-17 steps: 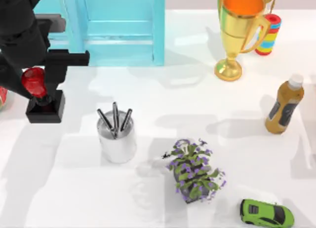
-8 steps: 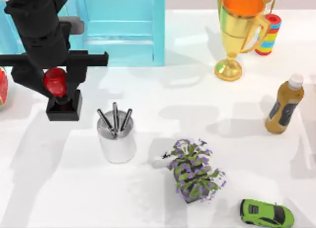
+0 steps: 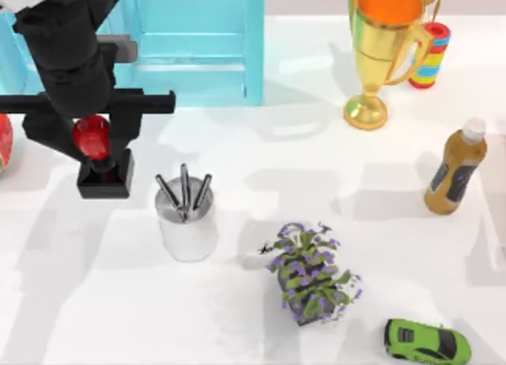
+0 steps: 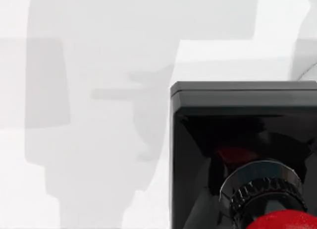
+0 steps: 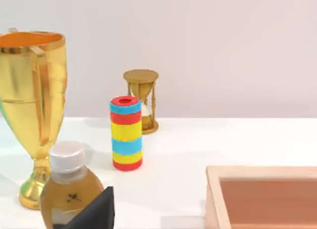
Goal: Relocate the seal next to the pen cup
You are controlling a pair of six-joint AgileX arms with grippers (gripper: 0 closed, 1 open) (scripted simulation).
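Where the table's left side meets a blue frame (image 3: 194, 41), the left gripper (image 3: 91, 136) reaches down over the seal (image 3: 103, 163). Its two black fingers (image 3: 125, 132) stand on either side of the red knob and pinch it between them. The seal's black square base sits below the fingers, just left of the pen cup (image 3: 187, 223) and slightly farther back, with a small gap between the two. I cannot tell whether the base touches the table (image 3: 118, 302). In the left wrist view the black base (image 4: 242, 140) looms close, with a ridged collar under the red knob. Elsewhere on the table stand a gold trophy (image 3: 383, 49), a brown bottle (image 3: 455, 171), a purple-flowered plant (image 3: 312, 274) and a green toy car (image 3: 427, 341). The right wrist view looks across at the trophy, a striped cylinder (image 5: 126, 132), an hourglass (image 5: 143, 100) and a wooden tray (image 5: 262, 194).
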